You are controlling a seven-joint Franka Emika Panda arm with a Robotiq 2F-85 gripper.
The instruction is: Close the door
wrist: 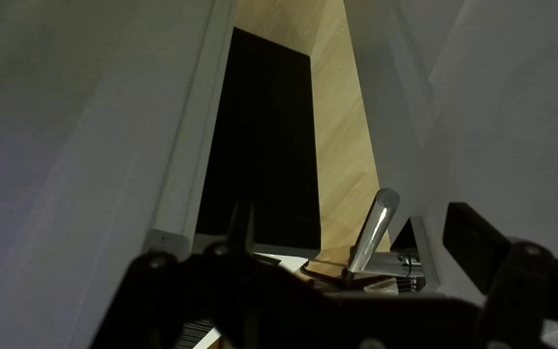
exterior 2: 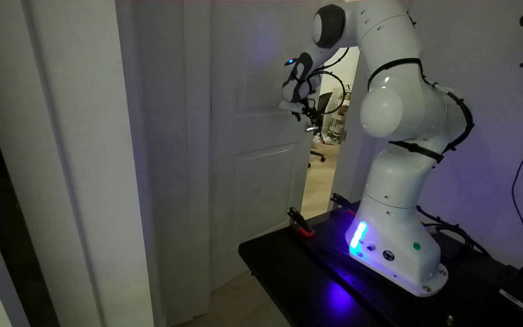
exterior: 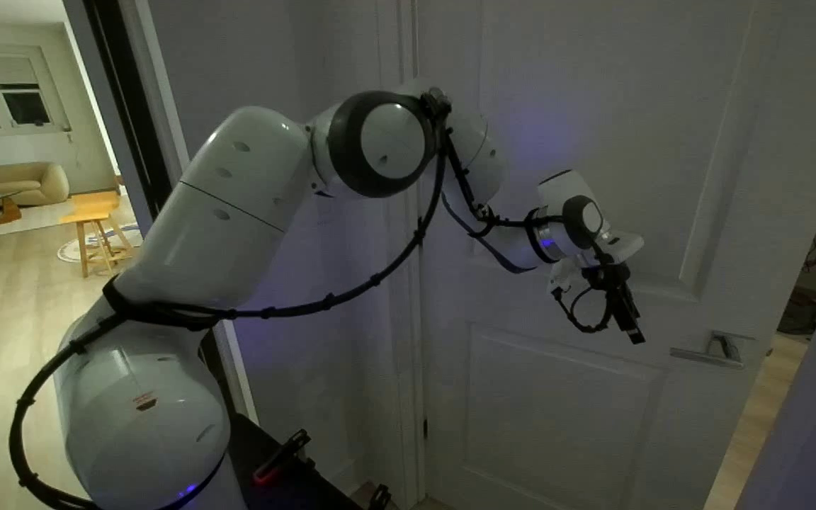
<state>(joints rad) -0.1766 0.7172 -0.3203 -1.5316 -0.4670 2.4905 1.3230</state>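
1. Probably rigid, light-swinging: door (exterior: pixel 677 304), ajar, R half of frame in an exterior view.
2. Gripper (wrist: pixel 350 220): jaws wide, nothing held.
3. Grasp lever handle (wrist: pixel 375 228) (shiny metal, prob. slick), lower ctr., wrist view.

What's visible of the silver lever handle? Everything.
The silver lever handle looks like shiny metal: a round bar on a stem from a rectangular silver plate. In an exterior view it sits near the free edge of the white panelled door, which stands ajar; the bar runs roughly level, towards the hinge side. In the wrist view the handle shows between the open black jaws, apparently untouched.
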